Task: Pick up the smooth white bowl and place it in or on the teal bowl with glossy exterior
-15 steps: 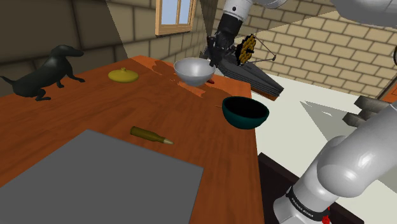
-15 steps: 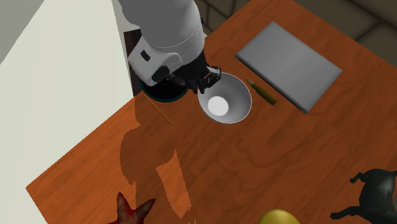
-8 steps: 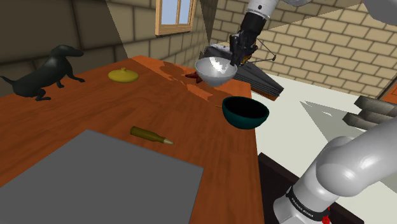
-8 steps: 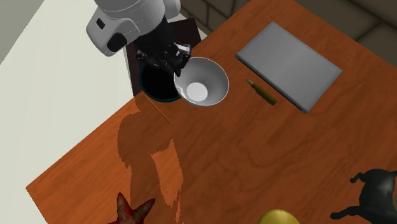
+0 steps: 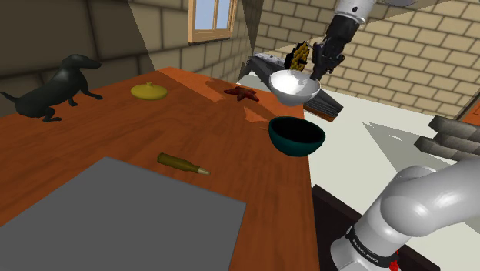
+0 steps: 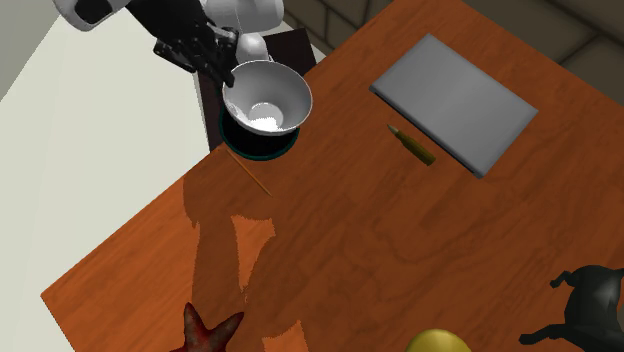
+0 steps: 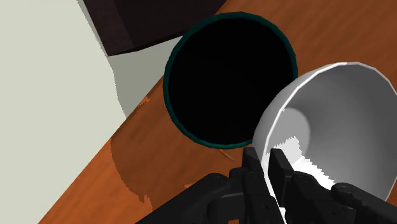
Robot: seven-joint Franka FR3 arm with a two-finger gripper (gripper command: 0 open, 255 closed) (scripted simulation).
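The black gripper (image 5: pixel 314 71) has its two fingers (image 7: pixel 252 173) closed on the rim of the smooth white bowl (image 5: pixel 295 85), one finger inside the wall and one outside, so the bowl hangs in the air, clear of the wooden table (image 5: pixel 115 131), with its mouth turned upward. In the shoulder view the white bowl sits above and a little behind the teal bowl (image 5: pixel 292 145), with a clear gap between the two. The teal bowl stands upright near the table's edge, on the side closest to the dark stand (image 6: pixel 292 45). Seen from above in the second exterior view, the white bowl (image 6: pixel 266 97) covers most of the teal bowl (image 6: pixel 262 154), whose rim peeks out as a crescent along one side, and the gripper (image 6: pixel 230 73) holds the white bowl's rim on the side toward the stand. In the wrist view the gripper (image 7: pixel 267 170) pinches the white bowl (image 7: pixel 331 121) by its near wall, and the teal bowl (image 7: pixel 167 79) shows a dark interior just beside it. Elsewhere on the table lie a grey slab (image 5: pixel 115 215), an olive cartridge (image 5: pixel 183 163), a red starfish (image 5: pixel 242 93), a yellow-green lid (image 5: pixel 148 91) and a black dog figurine (image 5: pixel 54 88), all well apart from the two bowls. A thin stick (image 6: pixel 252 176) lies on the wood near the teal bowl.
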